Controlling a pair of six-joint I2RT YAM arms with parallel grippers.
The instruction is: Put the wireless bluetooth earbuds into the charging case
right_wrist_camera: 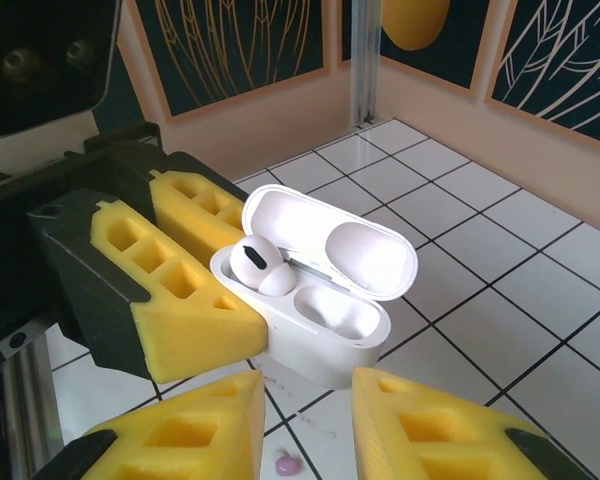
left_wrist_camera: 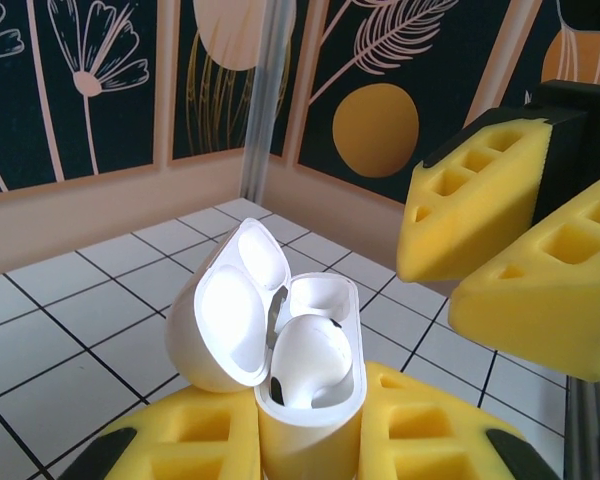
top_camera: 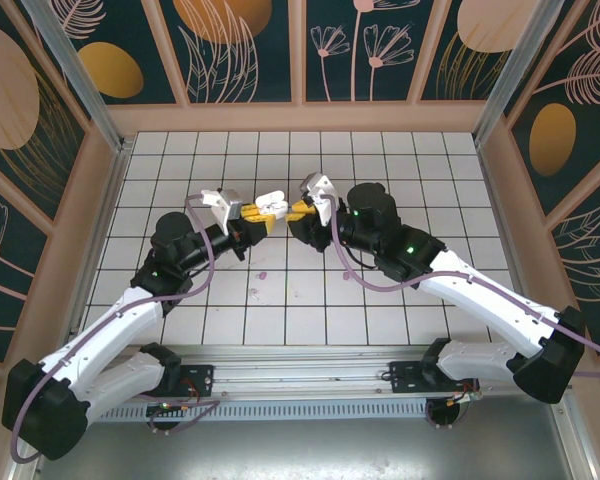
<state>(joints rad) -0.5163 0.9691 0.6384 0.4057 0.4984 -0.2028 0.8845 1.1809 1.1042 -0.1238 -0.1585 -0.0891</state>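
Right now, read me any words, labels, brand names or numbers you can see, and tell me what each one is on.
None can be read. The white charging case, its open lid and the earbud in it show no marking; the wall panels carry plant drawings, no lettering.

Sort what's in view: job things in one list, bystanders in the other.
Job:
- white case, lid open, held in the left gripper
- white earbud, seated in the case
- right gripper, open, close to the case

Bystanders:
- tiled table
- purple smudge on the tiles
- patterned walls
- metal post
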